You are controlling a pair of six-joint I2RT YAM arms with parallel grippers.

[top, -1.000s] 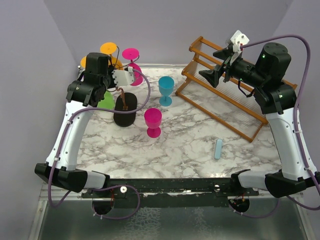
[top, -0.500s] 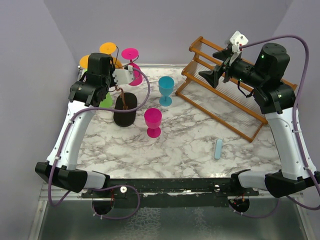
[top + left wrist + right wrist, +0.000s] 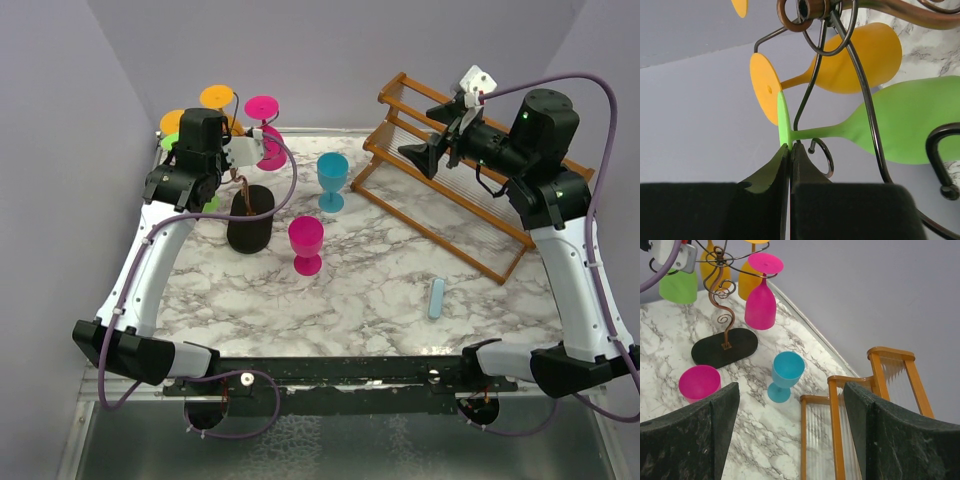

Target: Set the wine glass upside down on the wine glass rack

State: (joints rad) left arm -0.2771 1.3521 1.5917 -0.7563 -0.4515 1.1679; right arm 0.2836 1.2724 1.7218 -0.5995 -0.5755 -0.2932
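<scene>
Both arms are showing the same build: the left arm (image 3: 150,270) and the right arm (image 3: 575,285) are wearing glossy white shells over their long links, with chunky black housings bulging at the joints and bases. A purple cable (image 3: 592,150) is trailing along each one from base to wrist. Small green lights (image 3: 527,113) are glowing on the right arm's black joints. A white camera block (image 3: 478,78) is riding at each wrist. The left gripper (image 3: 790,150) and the right gripper (image 3: 790,435) are showing matte black, wedge-shaped jaws.
</scene>
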